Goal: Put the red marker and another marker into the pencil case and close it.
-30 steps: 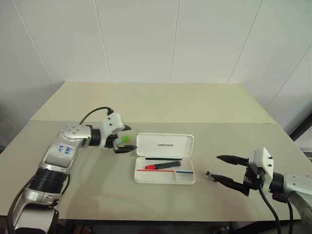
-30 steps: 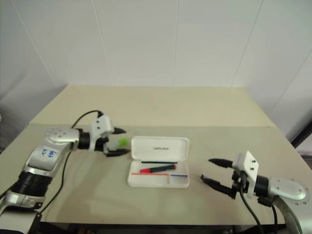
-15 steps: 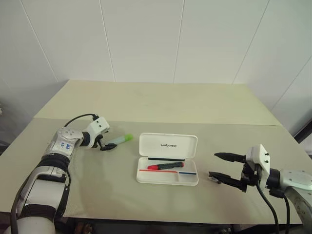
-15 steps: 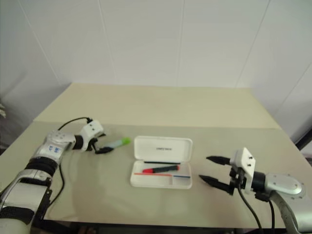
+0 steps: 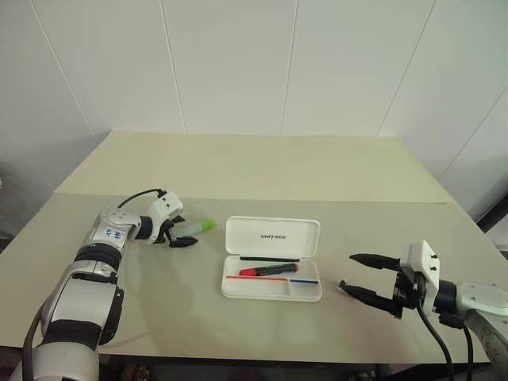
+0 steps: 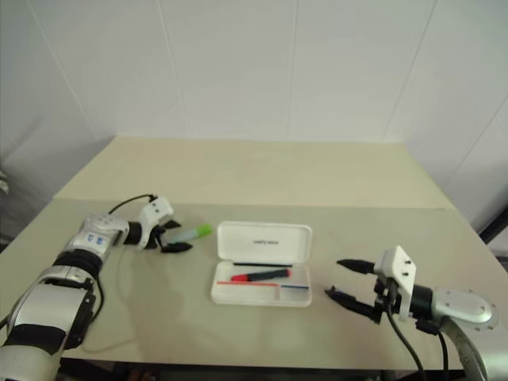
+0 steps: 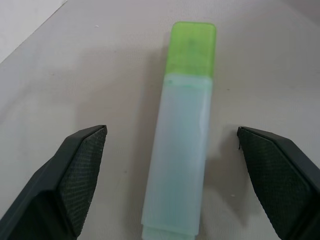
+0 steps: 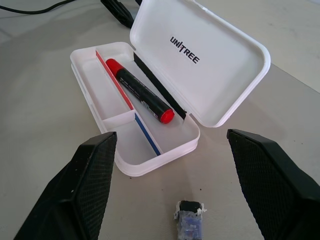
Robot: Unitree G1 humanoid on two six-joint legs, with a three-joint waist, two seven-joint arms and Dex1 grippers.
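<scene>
The white pencil case (image 5: 298, 230) lies open in the middle of the table, its lid tilted back. The red marker (image 5: 268, 270) lies inside its tray, also seen as the red marker (image 8: 140, 92) in the right wrist view. The light-green marker (image 5: 198, 227) lies on the table to the left of the case. My left gripper (image 5: 181, 232) is low at the marker's pale end and open. In the left wrist view the marker (image 7: 182, 150) lies between the two fingers with a gap on each side. My right gripper (image 5: 349, 271) hovers open to the right of the case, holding nothing.
A small dark grey stub (image 8: 190, 222) lies on the table between the case and my right gripper. A black cable (image 5: 135, 194) loops off the left arm. The beige table (image 5: 262, 167) runs back to a white wall.
My left gripper has dropped to the table and moved left, and now straddles the green marker's pale end. The right arm has not moved. The camera has shifted a little.
</scene>
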